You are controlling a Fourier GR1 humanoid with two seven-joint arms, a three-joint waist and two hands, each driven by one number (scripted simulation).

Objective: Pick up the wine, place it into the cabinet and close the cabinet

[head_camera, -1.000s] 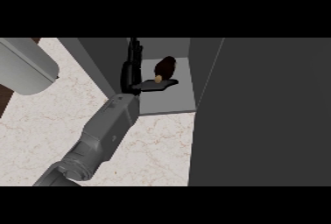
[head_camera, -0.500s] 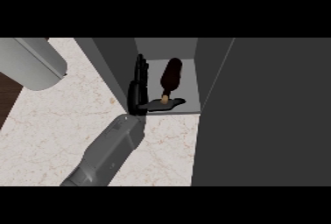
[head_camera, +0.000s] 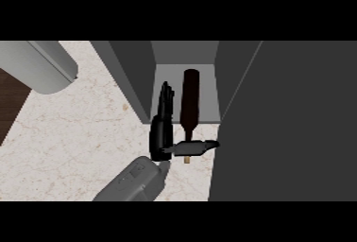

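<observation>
At the cabinet mouth: a dark wine bottle (head_camera: pixel 190 101) is seen lying lengthwise on the pale cabinet floor (head_camera: pixel 167 75), base toward the back wall, neck toward the counter.
Bottle neck: its light-coloured tip is seen just past the cabinet's front edge, over the marble counter (head_camera: pixel 77 137).
Hand in view: one black hand (head_camera: pixel 167 134) is seen on a grey forearm (head_camera: pixel 132 182) rising from the lower edge; which of the two hands it is cannot be told with certainty.
Fingers: held straight and together, laid along the bottle's left side and reaching into the cabinet (head_camera: pixel 165 101).
Thumb: stretched rightward across the neck of the bottle near its tip; contact with the neck appears likely but cannot be confirmed.
Grasp state: nothing is curled round the bottle.
Cabinet: grey side walls are seen either side of the opening; a broad dark grey panel (head_camera: pixel 293 123) fills the right of the view.
Upper left corner: a large grey cylindrical shape (head_camera: pixel 42 66) is seen above the counter's far left edge.
Left edge: a strip of dark brown floor is seen beyond the counter.
</observation>
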